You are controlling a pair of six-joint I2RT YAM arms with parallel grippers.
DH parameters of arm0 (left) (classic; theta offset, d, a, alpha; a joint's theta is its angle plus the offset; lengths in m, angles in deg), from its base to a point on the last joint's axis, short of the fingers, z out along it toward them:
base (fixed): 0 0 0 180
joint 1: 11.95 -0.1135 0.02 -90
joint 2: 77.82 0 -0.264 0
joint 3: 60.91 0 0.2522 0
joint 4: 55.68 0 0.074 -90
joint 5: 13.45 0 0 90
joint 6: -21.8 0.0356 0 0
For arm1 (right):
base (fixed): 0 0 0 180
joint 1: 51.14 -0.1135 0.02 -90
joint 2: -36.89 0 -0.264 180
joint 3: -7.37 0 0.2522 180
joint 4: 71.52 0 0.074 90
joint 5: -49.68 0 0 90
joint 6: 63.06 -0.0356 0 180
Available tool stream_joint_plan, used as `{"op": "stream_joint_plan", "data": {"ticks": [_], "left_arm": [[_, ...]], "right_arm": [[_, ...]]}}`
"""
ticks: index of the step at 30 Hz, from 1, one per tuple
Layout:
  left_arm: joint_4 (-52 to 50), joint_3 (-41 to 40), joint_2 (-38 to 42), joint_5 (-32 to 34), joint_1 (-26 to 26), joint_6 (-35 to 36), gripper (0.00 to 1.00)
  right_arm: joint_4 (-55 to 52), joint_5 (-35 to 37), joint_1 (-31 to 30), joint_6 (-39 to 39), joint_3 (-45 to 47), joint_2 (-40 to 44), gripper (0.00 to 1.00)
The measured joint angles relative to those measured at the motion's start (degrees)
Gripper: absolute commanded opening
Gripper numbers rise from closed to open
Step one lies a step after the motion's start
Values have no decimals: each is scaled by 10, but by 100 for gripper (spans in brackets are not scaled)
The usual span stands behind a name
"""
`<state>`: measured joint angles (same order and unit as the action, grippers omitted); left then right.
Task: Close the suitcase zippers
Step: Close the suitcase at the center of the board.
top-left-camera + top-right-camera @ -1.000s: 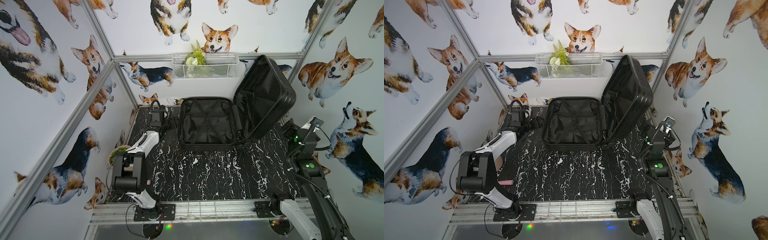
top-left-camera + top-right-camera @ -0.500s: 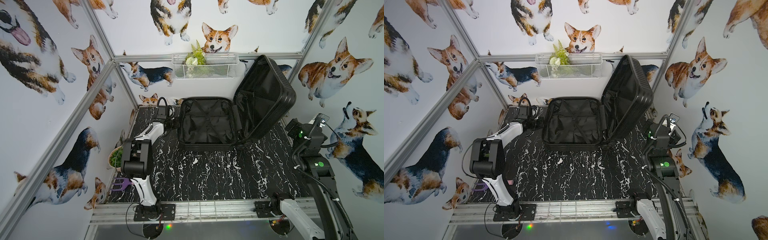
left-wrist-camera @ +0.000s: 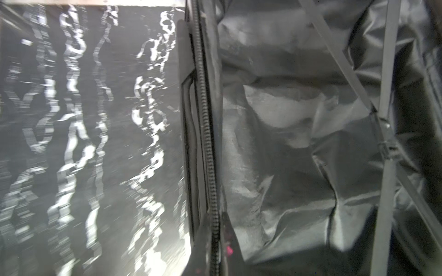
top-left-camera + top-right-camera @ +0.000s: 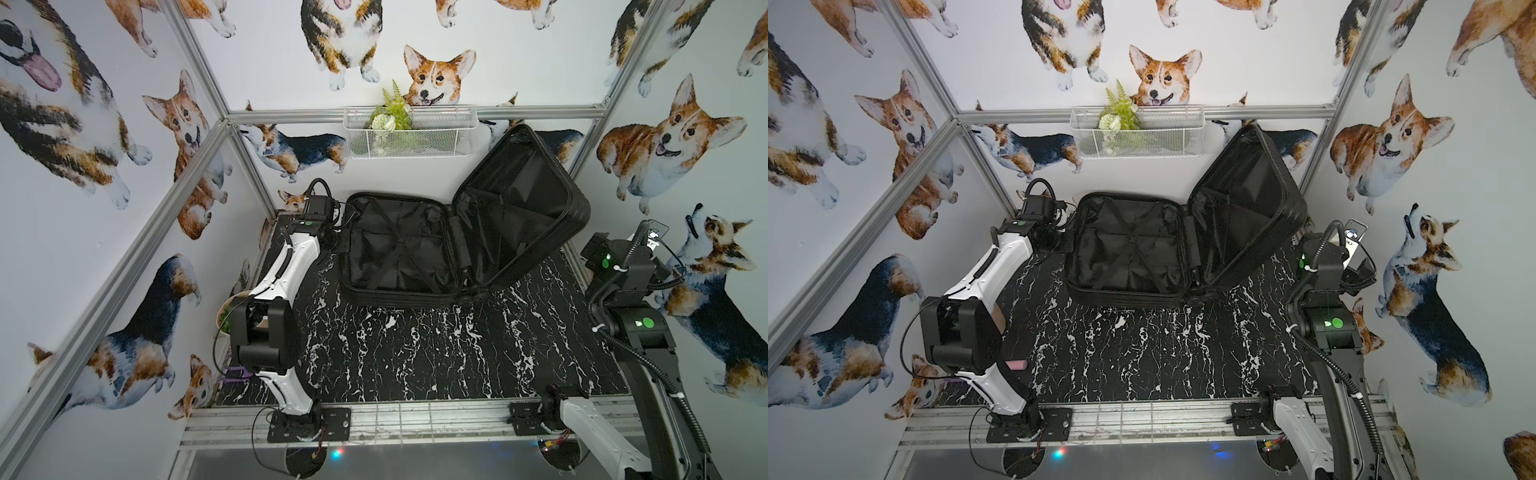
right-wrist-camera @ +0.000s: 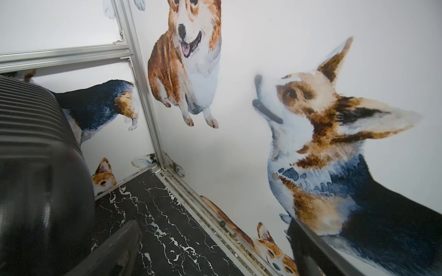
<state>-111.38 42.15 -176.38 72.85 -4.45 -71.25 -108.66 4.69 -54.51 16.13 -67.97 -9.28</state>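
The black, white-veined worktop (image 4: 415, 345) spread out beneath both arms. On it lay the black hard-shell suitcase (image 4: 395, 249) with its ribbed shell, right against the left gripper (image 4: 341, 243) and just beside the right gripper (image 5: 214, 224). The suitcase stood wide open, its base half flat on the worktop. Its lid half (image 4: 519, 208) was raised and leaned away from the left gripper toward the right one, so no zip could run until that lid came down. That likely explained why one arm was placed at each side of the case. The right gripper, jaws spread wide and holding nothing, hung close behind the ribbed outside of the lid, well placed, I judge, to push it over. The left gripper sat at the base half's outer rim with its jaws pressed together. In the left wrist view the black coiled track of the zippers (image 3: 207, 119) ran straight in between its fingers (image 3: 203, 239), so it appeared to pinch the track, perhaps to steady the rim. No pull could be made out. Beyond the left gripper, inside the rim, lay the crumpled glossy black lining (image 3: 287, 143), crossed by flat black straps (image 3: 387, 71) meeting at a small buckle
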Motion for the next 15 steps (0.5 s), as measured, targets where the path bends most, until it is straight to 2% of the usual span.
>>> {"op": "stream_joint_plan", "data": {"ticks": [11, 15], "left_arm": [[-164, 142, 28, 100, 0, 80, 0], [-214, 190, 39, 124, 0, 97, 0]], "right_arm": [[-9, 29, 0, 17, -38, -14, 100], [-12, 4, 0, 19, -41, -18, 100]]}}
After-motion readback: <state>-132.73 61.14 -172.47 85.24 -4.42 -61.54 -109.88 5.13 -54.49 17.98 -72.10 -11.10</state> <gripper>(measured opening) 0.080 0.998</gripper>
